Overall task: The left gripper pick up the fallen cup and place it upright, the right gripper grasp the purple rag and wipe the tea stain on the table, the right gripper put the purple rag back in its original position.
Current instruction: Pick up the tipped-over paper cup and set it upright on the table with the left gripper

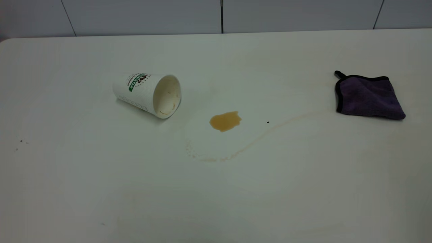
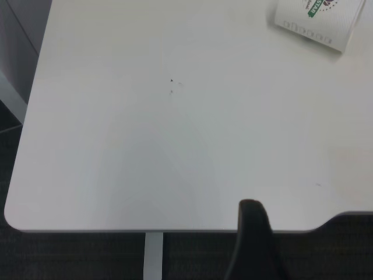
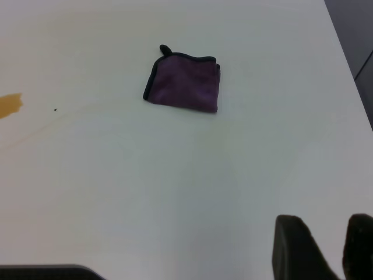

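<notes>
The fallen cup point(image 1: 148, 94) lies on its side left of centre on the table point(image 1: 101, 189), its mouth facing the tea stain point(image 1: 225, 120), an amber blotch with a thin curved trail. The purple rag point(image 1: 368, 98) lies flat at the right. Neither gripper shows in the exterior view. The left gripper point(image 2: 256, 245) hovers at the table's near edge, far from the cup point(image 2: 317, 20). The right gripper point(image 3: 326, 242) is open and empty over bare table, well short of the rag point(image 3: 183, 84). The stain's edge point(image 3: 9, 105) also shows in the right wrist view.
A grey panelled wall point(image 1: 216, 15) runs behind the table's far edge. The table's rounded corner point(image 2: 14, 213) and a white leg point(image 2: 152, 256) show in the left wrist view, with dark floor beyond. A few dark specks point(image 1: 268, 122) dot the tabletop.
</notes>
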`<action>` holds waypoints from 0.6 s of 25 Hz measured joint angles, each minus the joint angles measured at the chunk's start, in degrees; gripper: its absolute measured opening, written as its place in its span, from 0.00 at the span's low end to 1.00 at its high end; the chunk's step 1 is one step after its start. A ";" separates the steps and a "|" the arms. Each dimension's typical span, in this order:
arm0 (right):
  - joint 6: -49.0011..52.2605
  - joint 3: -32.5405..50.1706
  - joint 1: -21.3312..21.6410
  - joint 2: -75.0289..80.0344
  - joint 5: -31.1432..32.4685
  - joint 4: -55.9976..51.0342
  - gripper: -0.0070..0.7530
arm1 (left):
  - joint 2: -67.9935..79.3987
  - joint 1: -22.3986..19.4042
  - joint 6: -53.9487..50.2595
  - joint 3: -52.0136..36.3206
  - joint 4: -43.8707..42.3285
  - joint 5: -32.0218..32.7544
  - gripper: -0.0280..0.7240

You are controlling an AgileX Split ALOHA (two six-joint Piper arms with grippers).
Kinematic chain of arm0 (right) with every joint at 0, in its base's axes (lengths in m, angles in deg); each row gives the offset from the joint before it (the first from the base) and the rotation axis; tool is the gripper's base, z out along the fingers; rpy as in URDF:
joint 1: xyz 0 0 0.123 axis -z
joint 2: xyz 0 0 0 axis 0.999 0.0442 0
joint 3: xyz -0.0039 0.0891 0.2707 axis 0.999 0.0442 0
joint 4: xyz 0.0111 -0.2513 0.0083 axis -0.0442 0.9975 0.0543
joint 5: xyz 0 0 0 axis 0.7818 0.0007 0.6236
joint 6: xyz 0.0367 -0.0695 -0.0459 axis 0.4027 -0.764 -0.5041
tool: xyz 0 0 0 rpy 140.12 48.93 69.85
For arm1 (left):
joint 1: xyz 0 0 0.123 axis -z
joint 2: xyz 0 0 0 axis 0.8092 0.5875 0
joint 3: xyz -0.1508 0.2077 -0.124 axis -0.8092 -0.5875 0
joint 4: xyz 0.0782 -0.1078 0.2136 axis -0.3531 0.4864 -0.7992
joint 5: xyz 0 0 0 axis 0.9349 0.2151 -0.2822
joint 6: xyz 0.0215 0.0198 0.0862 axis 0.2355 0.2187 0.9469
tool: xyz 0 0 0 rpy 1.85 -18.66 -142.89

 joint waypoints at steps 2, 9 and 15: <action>0.00 0.00 0.00 0.00 0.00 0.00 0.32 | 0.00 0.00 0.00 0.00 0.00 0.00 0.76; 0.00 0.00 0.00 0.00 0.00 0.00 0.32 | 0.24 1.21 0.00 0.00 0.00 0.00 0.76; 0.00 0.00 0.00 0.00 0.00 0.00 0.32 | 14.13 1.30 -3.58 2.53 -3.61 -3.73 0.76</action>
